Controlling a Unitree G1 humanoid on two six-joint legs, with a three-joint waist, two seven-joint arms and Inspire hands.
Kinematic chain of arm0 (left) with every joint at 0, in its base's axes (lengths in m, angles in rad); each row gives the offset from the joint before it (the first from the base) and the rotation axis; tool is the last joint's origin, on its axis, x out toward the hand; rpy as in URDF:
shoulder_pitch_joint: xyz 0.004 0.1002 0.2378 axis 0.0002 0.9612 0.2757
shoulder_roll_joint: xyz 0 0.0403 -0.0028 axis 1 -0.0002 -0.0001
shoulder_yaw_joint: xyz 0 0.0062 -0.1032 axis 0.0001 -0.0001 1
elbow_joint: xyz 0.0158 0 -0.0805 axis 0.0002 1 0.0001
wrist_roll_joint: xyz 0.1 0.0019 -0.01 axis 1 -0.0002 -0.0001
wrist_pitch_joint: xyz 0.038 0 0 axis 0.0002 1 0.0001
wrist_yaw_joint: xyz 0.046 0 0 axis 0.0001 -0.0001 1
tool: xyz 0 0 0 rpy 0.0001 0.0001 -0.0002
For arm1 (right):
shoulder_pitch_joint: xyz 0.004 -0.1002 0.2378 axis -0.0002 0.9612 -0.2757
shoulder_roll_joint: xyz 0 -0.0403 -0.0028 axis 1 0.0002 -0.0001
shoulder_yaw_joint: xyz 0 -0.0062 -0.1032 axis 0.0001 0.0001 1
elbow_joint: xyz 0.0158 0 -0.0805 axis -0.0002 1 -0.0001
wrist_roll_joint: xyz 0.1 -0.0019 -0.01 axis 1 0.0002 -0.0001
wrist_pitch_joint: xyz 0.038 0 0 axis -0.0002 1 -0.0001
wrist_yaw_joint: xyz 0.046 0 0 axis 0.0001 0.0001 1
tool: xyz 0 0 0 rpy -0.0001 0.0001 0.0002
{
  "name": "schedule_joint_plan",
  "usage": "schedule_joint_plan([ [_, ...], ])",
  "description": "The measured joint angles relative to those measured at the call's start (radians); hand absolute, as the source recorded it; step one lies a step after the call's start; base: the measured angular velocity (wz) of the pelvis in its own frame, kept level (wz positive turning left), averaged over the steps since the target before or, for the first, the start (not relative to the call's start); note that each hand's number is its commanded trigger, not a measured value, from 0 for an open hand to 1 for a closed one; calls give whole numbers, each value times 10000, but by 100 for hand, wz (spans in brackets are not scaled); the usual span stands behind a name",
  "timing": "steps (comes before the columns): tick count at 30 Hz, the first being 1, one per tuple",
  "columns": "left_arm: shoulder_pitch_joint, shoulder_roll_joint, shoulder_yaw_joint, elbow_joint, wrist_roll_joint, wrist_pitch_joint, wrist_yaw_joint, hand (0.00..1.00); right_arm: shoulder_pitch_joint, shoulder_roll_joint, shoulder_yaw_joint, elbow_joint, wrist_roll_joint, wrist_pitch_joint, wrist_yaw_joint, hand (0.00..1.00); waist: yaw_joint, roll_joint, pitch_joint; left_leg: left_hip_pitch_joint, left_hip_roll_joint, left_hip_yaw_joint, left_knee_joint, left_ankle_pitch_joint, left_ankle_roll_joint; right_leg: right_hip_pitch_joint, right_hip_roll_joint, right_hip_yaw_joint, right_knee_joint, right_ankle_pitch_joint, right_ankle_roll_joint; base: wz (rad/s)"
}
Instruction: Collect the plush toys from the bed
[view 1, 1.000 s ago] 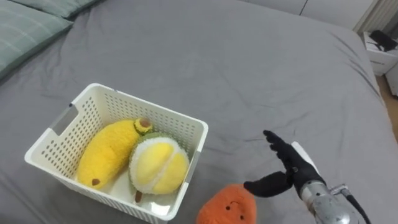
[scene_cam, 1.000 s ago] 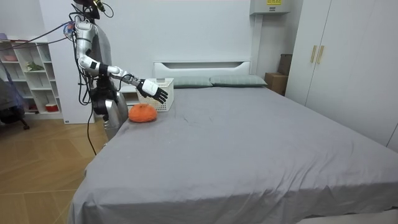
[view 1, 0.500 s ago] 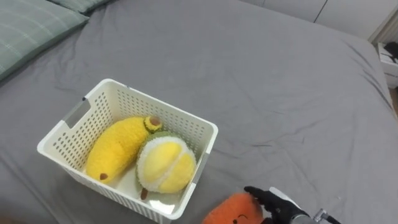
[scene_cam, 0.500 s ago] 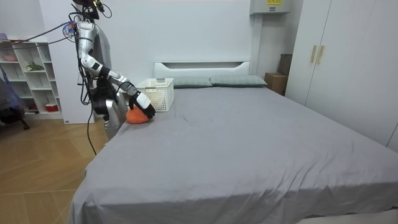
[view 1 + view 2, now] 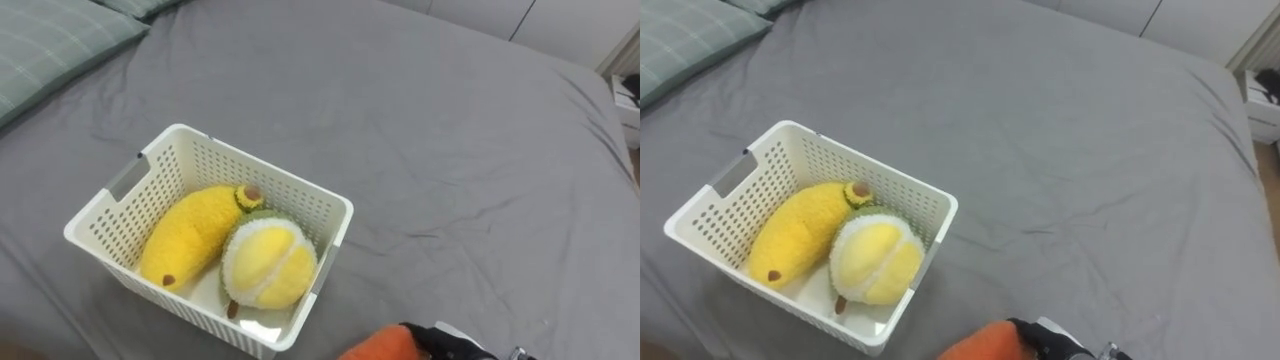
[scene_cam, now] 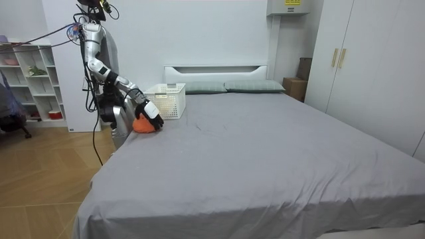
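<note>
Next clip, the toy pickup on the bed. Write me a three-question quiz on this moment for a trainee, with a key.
1. True or false: the basket holds three toys.
2. Where is the orange toy? A) in the basket; B) on the bed beside the basket, with the right hand on it; C) on the floor.
3. Which toy in the basket lies to the robot's left of the other?
Key: 1 false, it holds two, a banana toy and a durian toy. 2 B. 3 the banana toy.
</note>
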Motion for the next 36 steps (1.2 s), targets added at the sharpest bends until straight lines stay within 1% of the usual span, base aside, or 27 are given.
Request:
schedule_joint_plan([
  [2, -3, 1, -1, -10, 0, 1, -1, 0, 0, 7, 0, -2, -11, 0, -50, 0, 21, 0, 0, -6, 0, 0, 54, -1, 0, -1, 0, -4, 2, 0, 0, 0],
  [4, -4, 1, -4, -10, 5, 1, -2, 0, 8, 6, 0, -82, -108, 8, -57, 100, 62, 1, 0, -37, 1, -6, 67, -19, -8, -25, 4, 21, 6, 0, 0, 0],
  [11, -19, 2, -4, -7, -3, 0, -1, 0, 2, 46, -4, -492, -385, 76, -215, 100, 142, 3, 0, -73, -2, -91, 145, -46, -7, 10, 4, -15, 25, 1, -1, 3],
  [18, 29, 1, -11, -29, -1, -3, -1, 0, -12, 423, -68, -996, -865, 106, -234, 100, 162, 15, -1, -78, -5, -115, 153, -44, -7, 12, 8, 28, 34, 0, -2, 1],
  [26, 79, 4, -2, -28, -2, -3, 0, 0, -5, 526, -65, -1307, -871, 93, -414, 100, 164, 52, 3, -48, -7, -134, 151, -43, -7, 117, 14, 74, 9, 0, -1, 0],
  [29, 86, 5, -3, -32, 4, -3, -1, 0, -5, 579, -65, -1342, -868, 93, -413, 100, 149, 66, 5, -38, -8, -134, 141, -45, -8, 142, 24, 172, 6, -1, -2, 0],
  [36, 82, -28, 1, -26, -1, 2, -3, 0, 11, 580, -67, -1586, -813, 88, -443, 100, 142, 91, 5, -36, -12, -147, 146, -44, -9, 133, 24, 235, 3, -1, -1, 0],
])
